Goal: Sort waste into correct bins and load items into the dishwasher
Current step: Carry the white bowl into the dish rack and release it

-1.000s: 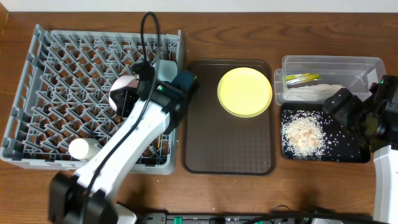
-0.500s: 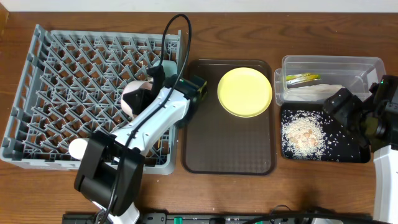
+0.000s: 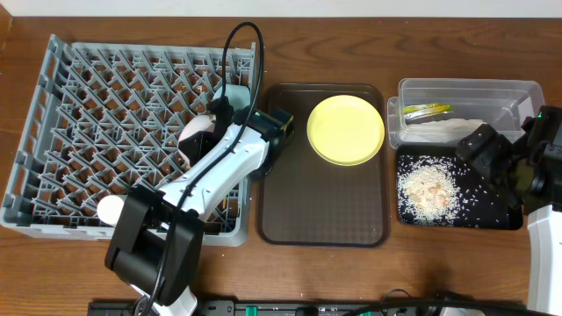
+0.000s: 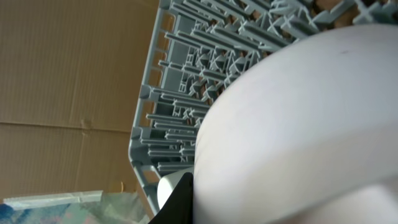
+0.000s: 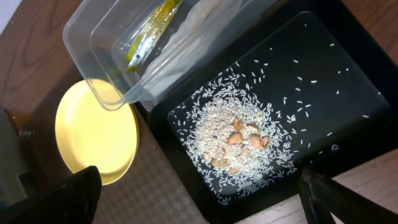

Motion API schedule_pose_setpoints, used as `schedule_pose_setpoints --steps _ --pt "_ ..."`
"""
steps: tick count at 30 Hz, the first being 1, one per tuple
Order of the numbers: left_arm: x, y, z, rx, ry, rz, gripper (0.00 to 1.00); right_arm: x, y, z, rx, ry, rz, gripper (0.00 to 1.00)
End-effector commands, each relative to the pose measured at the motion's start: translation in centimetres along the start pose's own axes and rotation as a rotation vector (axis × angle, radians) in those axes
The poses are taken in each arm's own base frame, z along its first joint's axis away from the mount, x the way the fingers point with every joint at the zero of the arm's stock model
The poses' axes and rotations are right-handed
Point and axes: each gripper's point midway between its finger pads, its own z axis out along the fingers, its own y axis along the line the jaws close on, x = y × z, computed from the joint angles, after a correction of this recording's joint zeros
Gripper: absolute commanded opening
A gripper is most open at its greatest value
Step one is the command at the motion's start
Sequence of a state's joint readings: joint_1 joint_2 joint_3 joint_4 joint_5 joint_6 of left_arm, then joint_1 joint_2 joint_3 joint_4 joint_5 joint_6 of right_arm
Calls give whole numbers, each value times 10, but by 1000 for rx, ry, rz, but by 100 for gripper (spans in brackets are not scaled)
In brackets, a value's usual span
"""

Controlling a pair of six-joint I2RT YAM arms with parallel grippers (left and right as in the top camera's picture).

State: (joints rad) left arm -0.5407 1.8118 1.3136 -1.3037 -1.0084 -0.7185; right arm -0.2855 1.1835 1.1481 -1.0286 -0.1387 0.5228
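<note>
My left gripper [image 3: 209, 123] is shut on the pale pink bowl [image 3: 195, 133] and holds it over the right part of the grey dish rack [image 3: 79, 105]. In the left wrist view the bowl [image 4: 298, 124] fills most of the frame above the rack's pegs [image 4: 186, 93]. A small whitish bowl [image 3: 114, 209] sits in the rack's near-left corner. The yellow plate [image 3: 345, 129] lies on the brown tray. The clear tub [image 3: 518, 92] holds the wrapper [image 3: 426, 111] and napkin [image 3: 448, 130]. The black tray [image 3: 496, 215] holds the rice scraps [image 3: 426, 191]. My right gripper [image 3: 492, 154] is open and empty above it. I cannot make out the chopsticks.
The dark brown serving tray [image 3: 320, 206] lies between the rack and the bins. In the right wrist view the plate [image 5: 96, 130], tub [image 5: 99, 37], wrapper [image 5: 149, 34] and rice [image 5: 233, 137] all show. The bare wooden table runs along the front.
My left arm has swung and carried the pink bowl a little to the right over the rack. The right arm has not moved.
</note>
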Motion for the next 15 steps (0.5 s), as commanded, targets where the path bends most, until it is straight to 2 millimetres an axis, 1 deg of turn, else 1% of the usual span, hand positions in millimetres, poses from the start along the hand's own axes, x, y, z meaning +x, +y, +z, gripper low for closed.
schedule_pose_setpoints --steps 1,4,7,9,15 --pt "17 -5 2 35 79 42 8 -2 -1 -2 -1 -9 10 99" --pt "20 0 2 17 88 70 8 -2 -1 -2 -1 -9 10 99" --pt "27 7 1 -4 116 42 8 -2 -1 -2 -1 -9 10 99" --pt "31 8 0 -3 135 30 8 -2 -1 -2 -1 -9 10 99" --pt "42 -6 -2 69 205 -1 8 -2 -1 -2 -1 -9 10 99"
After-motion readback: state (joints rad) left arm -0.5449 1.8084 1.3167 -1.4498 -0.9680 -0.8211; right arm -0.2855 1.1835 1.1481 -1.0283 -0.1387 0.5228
